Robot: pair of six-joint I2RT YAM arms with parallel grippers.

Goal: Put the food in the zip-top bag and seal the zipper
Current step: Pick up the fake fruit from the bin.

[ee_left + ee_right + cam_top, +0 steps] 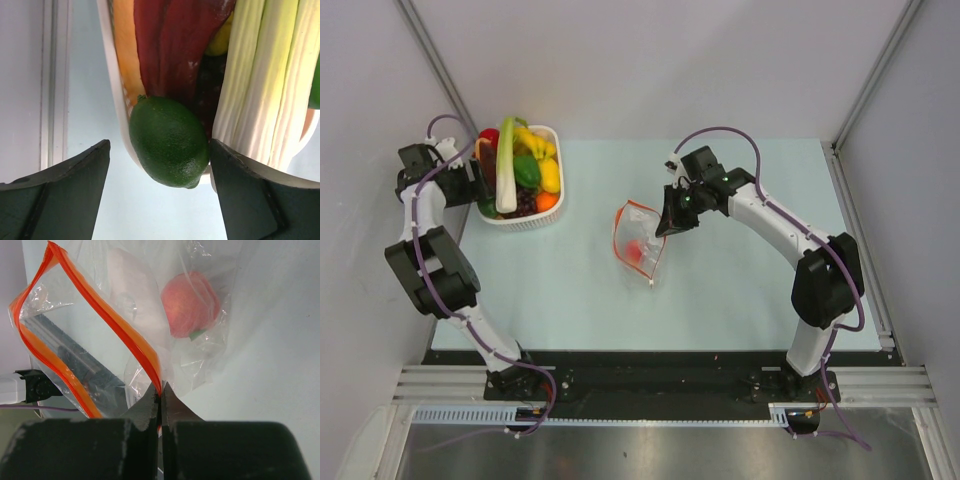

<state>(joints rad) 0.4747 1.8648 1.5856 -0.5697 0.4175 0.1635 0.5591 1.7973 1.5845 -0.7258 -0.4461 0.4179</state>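
The food lies in a white basket [492,212] at the back left: a long green-white stalk [506,165], yellow pieces [550,175], an orange round one [547,201] and purple grapes [525,203]. My left gripper [480,185] is open at the basket's left rim. In the left wrist view a dark green lime [169,141] sits at the rim [116,90] between the spread fingers [159,145]. The clear zip-top bag [638,240] stands mid-table with its mouth open. My right gripper [161,390] is shut on its orange-red zipper strip [100,315]. A pink-red round fruit [190,302] lies inside.
A red pepper [175,45] and the stalk [260,75] crowd the basket behind the lime. A pale white piece [135,295] also lies in the bag. The bag's small white slider tab [651,285] points toward the near side. The pale blue mat [740,290] ends at grey walls.
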